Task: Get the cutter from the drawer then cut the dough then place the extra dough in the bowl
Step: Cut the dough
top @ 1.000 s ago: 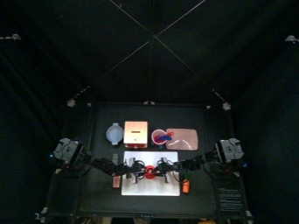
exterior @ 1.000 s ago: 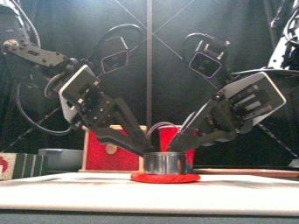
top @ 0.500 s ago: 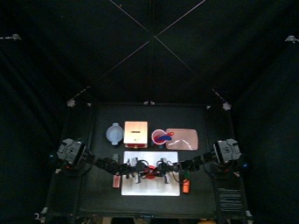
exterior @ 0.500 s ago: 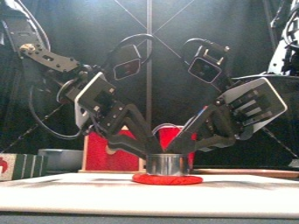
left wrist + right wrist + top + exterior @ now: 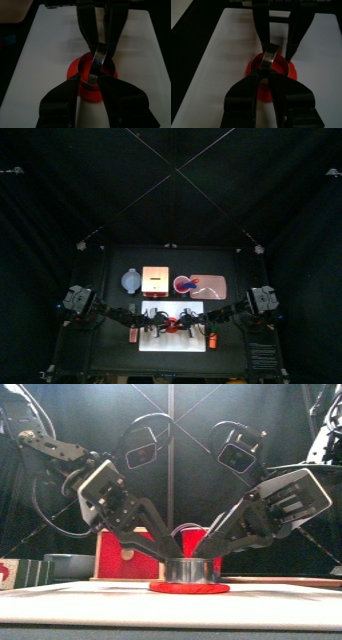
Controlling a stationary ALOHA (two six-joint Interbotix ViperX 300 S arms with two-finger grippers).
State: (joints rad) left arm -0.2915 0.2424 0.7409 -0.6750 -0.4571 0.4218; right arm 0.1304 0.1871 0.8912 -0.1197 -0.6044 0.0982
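Note:
On the white cutting board (image 5: 187, 340) lies a flat red dough disc (image 5: 189, 587), and a round metal cutter (image 5: 190, 571) stands upright in its middle. My left gripper (image 5: 167, 556) comes down from the left and is shut on the cutter's near rim (image 5: 98, 62). From the right, my right gripper (image 5: 214, 556) is shut on the opposite rim (image 5: 269, 55). In the left wrist view the dough (image 5: 81, 85) shows red around the ring, and my left gripper (image 5: 91, 80) pinches the ring's wall. The right wrist view has my right gripper (image 5: 266, 75) closed on the wall too.
Behind the board stand a blue-grey bowl (image 5: 130, 280), a pale wooden box (image 5: 156, 279) with a red drawer front (image 5: 127, 554), and an empty pink tray (image 5: 203, 286). A red cup (image 5: 11, 572) stands between the box and the tray.
The left arm dipped and tilted half a second ago and has come back up. The cutter stays pressed on the dough with both grippers on it.

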